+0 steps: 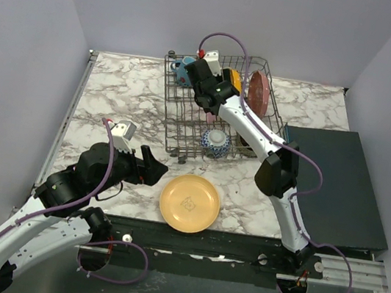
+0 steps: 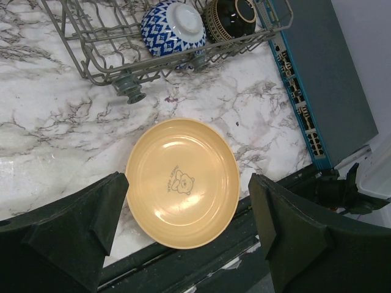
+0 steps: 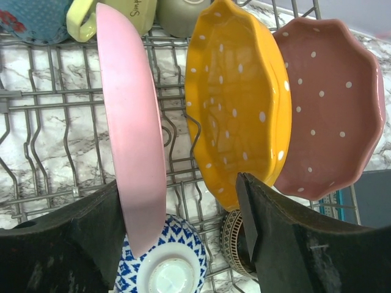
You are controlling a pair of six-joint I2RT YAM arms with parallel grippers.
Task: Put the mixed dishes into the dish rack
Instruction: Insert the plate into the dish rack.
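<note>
Standing on edge in the dish rack [image 1: 182, 115], the pink plate [image 3: 131, 134] sits between the right hand's [image 3: 178, 186] spread fingers — released. The left hand [image 2: 188, 180] hangs wide open over a yellow plate [image 1: 189, 203] flat on the table [image 1: 115, 89].

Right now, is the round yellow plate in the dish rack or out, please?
Out: the yellow plate lies flat on the table, near the dish rack.
</note>
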